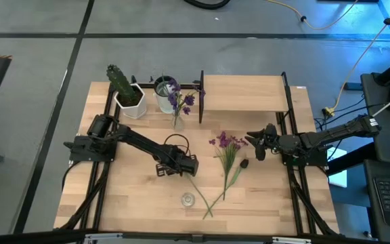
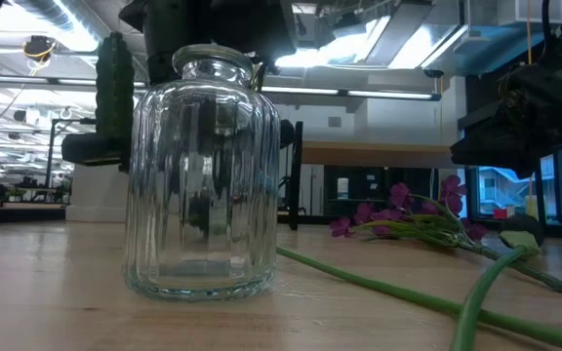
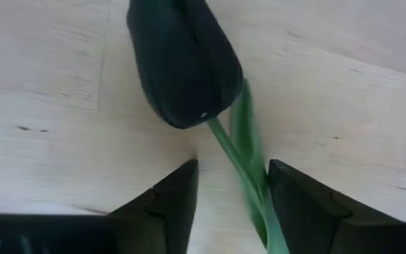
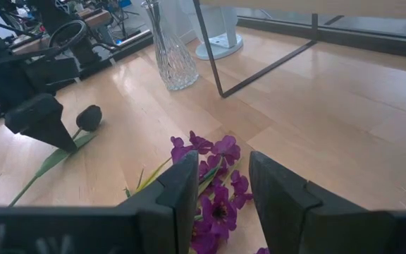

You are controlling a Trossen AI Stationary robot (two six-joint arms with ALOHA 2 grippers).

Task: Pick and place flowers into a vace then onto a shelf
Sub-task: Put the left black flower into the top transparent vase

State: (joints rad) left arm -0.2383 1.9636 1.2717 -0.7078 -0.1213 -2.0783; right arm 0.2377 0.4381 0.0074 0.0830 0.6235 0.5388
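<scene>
The pinker purple bunch lies flat on the table, its stems running toward the near edge. The darker violet bunch stands in a slender cut-glass vase to the left of the shelf. My right gripper is open and hangs above the pinker blooms, at their right. My left gripper is open and low over the table's middle. Its fingers stand on either side of the green stem of a dark-budded flower lying on the wood. My left gripper comes down from above with its fingers across the dark flower's stem, just behind the bud. The stem lies on the table and runs right beside one finger. I cannot tell whether they touch.
A small ribbed glass jar stands near the near edge, filling the low view. A cactus in a white pot and another glass jar stand at the far left. A second thick-stemmed flower lies beside the pinker bunch.
</scene>
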